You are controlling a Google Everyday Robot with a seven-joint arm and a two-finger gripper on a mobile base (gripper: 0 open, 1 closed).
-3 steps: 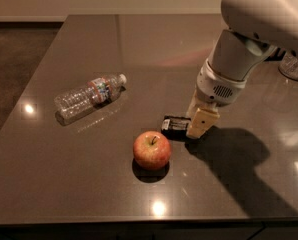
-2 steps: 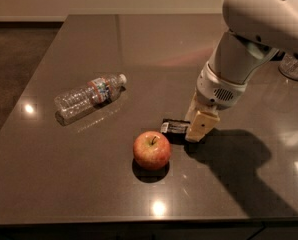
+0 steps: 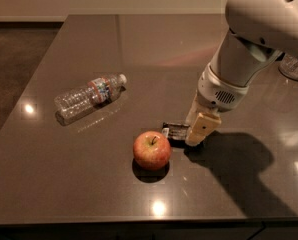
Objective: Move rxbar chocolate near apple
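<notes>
The small flat snack bar in a shiny black wrapper, the rxbar chocolate [image 3: 175, 131], lies flat on the table just beside the round red apple [image 3: 152, 150], at the apple's upper right. A narrow gap seems to separate them, though I cannot rule out a light touch. The bar's right end is hidden behind the tan two-finger gripper [image 3: 198, 134], which stands low over the tabletop at that end, pointing down. Whether the gripper is clamped on the bar or already slack around it cannot be told from this view.

The apple sits upright with its stem up, resting on the smooth dark grey table [image 3: 89, 179]. The white arm [image 3: 249, 44] slopes down to the gripper from the upper right and throws a broad shadow to the right of the bar. Well apart to the upper left lies a clear plastic water bottle [image 3: 89, 98] on its side, with a coloured label and a white cap.

Judging by how things lie, the bar is already near the apple, so what is left is lifting clear. The risks lie in that withdrawal:
- If the wrapper catches on the gripper, a lift could drag the light bar back away from the apple.
- A further push leftward could shove the bar into the apple and set the round fruit rolling on the slick surface.
- A sideways exit could skid the shiny wrapper out of place.
</notes>
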